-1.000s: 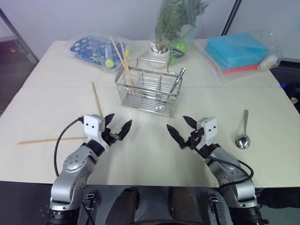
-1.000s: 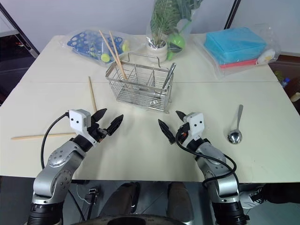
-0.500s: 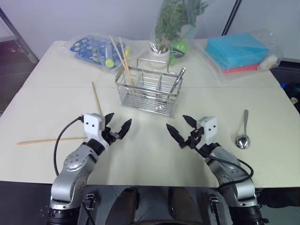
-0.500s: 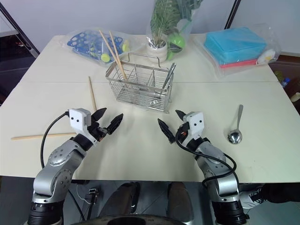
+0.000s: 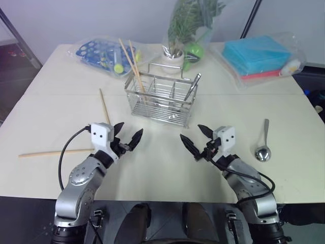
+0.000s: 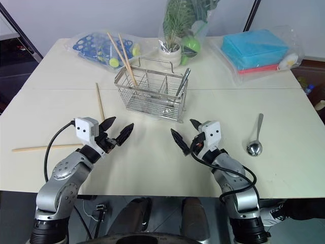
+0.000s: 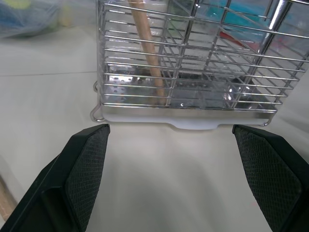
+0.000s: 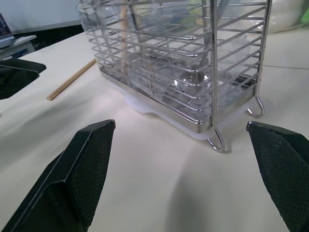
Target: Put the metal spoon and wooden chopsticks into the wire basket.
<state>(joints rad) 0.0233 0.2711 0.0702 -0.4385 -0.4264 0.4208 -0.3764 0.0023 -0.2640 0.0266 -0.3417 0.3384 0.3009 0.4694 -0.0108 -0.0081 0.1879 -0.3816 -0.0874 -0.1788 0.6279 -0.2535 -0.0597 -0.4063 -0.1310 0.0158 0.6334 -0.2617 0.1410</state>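
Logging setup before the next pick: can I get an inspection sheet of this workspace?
Surface: cream table.
Job's things: basket holds two chopsticks and a metal utensil; two loose chopsticks at left; spoon at right.
Clutter: bagged blue tray, plant, blue pads.
Grippers: left gripper and right gripper open, empty.
Cables: black cable on left arm, another on right.
Surroundings: wall behind.

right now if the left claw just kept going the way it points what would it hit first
Most likely the wire basket: the open left claw looks straight at its near wall, with bare table between. Depth is hard to judge.
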